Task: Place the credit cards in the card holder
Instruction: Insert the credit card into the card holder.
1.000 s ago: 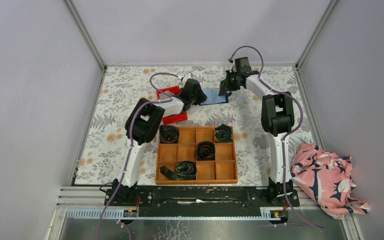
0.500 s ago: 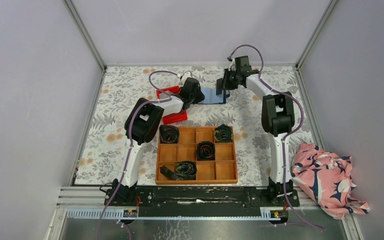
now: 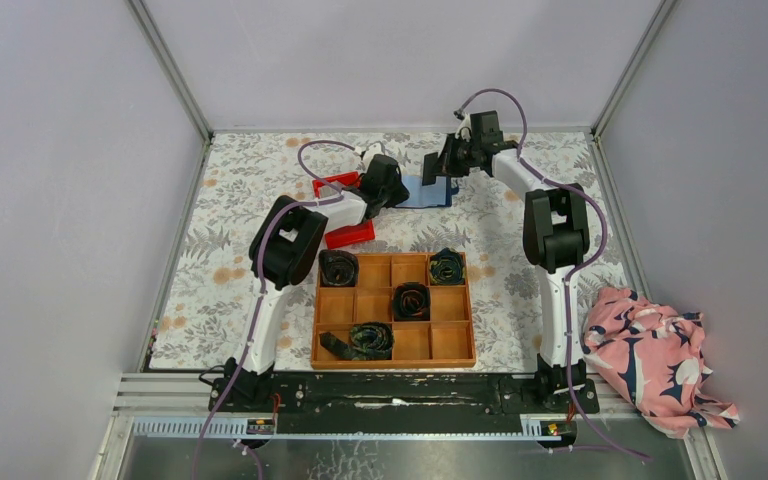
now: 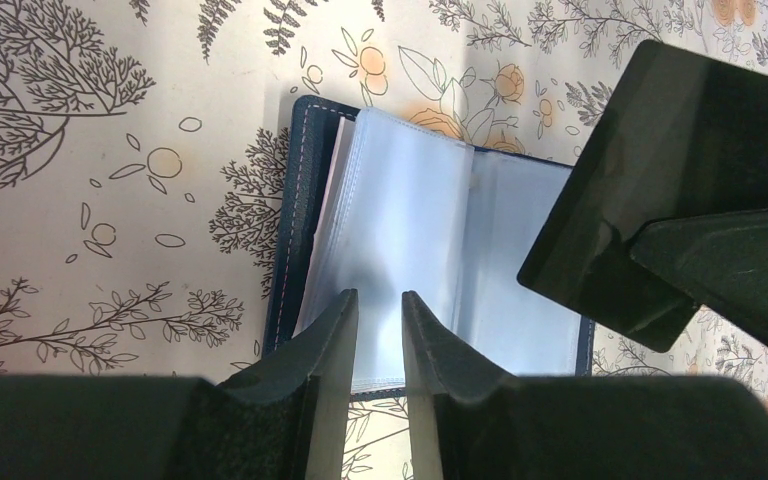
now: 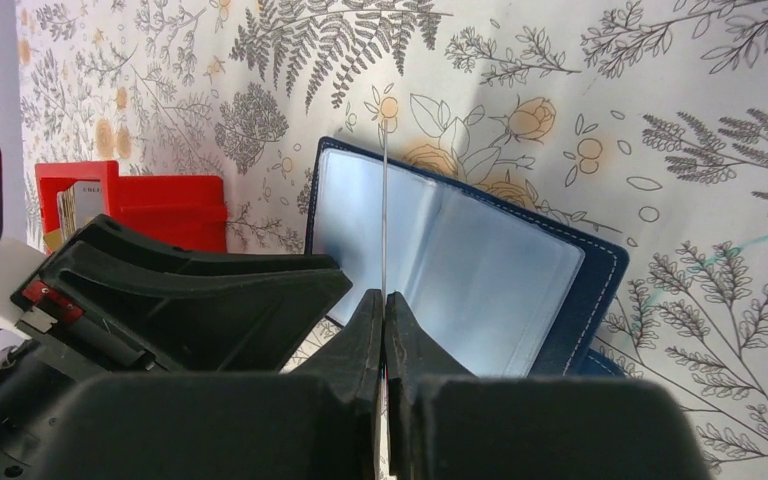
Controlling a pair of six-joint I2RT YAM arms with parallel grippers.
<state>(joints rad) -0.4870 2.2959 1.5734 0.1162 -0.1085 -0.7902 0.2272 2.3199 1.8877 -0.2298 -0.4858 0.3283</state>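
Grey walls close in a desk covered with a floral cloth, and toward its far middle the card holder lies spread open, its navy cover down and its clear pockets facing up. The left hand sits low over the near edge of those pockets. Its fingers stand a little apart with nothing seen between them, though whether the tips press on the plastic I cannot tell. The right hand is clamped tight on a credit card, which looks dark from the left wrist view (and shows only as a thin bright edge from the right wrist). The card hangs above the open holder, tilted, over the right-hand pocket, and apart from the left hand. Just left of the holder is a red bin, and at its left end a stack of cards stands on edge. Nearer the arm bases lies a wooden grid tray with dark rolled fabric bundles in several compartments. A pink patterned cloth is heaped well off to the right, beyond the edge of the floral cloth
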